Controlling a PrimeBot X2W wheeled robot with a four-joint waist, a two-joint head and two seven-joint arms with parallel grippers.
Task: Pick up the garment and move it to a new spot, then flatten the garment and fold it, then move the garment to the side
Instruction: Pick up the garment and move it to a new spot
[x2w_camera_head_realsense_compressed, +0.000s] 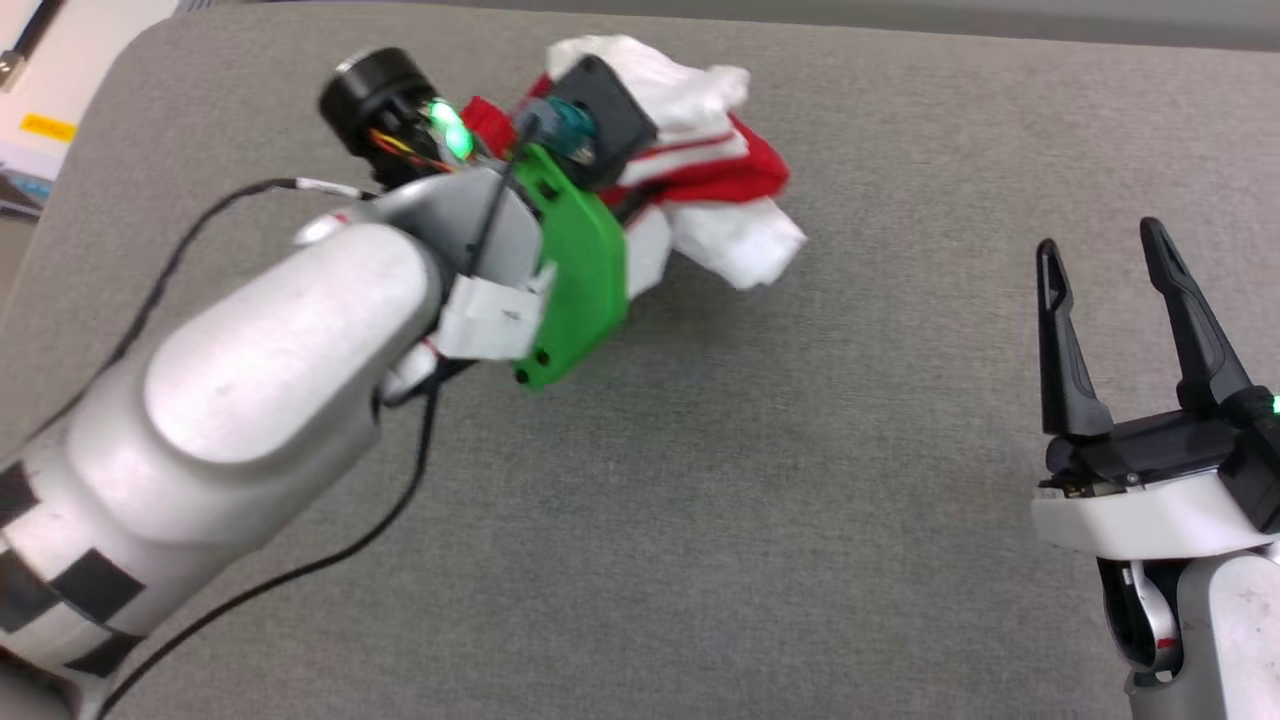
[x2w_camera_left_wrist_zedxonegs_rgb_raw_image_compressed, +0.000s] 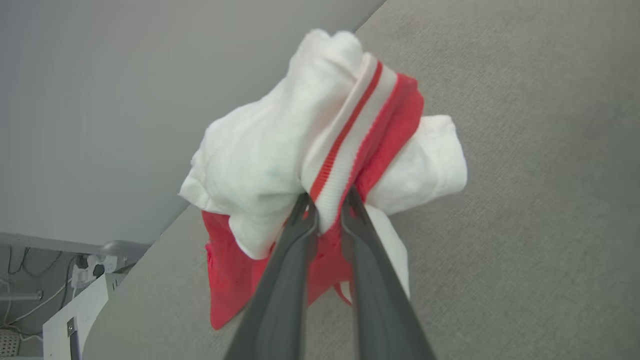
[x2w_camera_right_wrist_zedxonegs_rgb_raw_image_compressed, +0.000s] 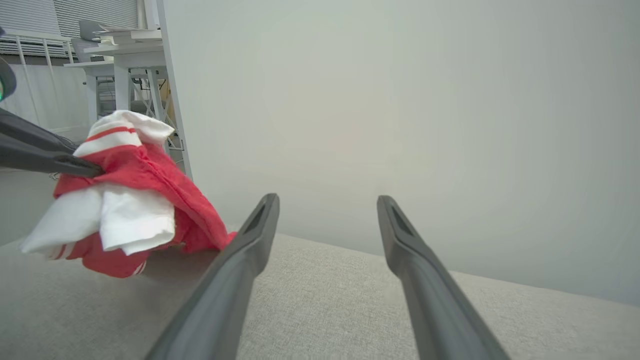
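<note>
The garment is a crumpled bundle of red and white fabric at the far middle of the grey surface, lifted mostly clear of it. My left gripper is shut on the garment, pinching its red-and-white striped trim; in the head view my left arm covers the fingers. From the right wrist view the garment hangs at the left with the left fingers clamped into it, its lowest folds near the surface. My right gripper stands open and empty at the right, well apart from the bundle; its own camera shows the gripper spread wide.
The grey fabric-covered surface spreads under both arms. Its rounded left edge borders a floor with cables and a white case. A plain grey wall rises behind the far edge. Desks and chairs stand beyond it at the far left.
</note>
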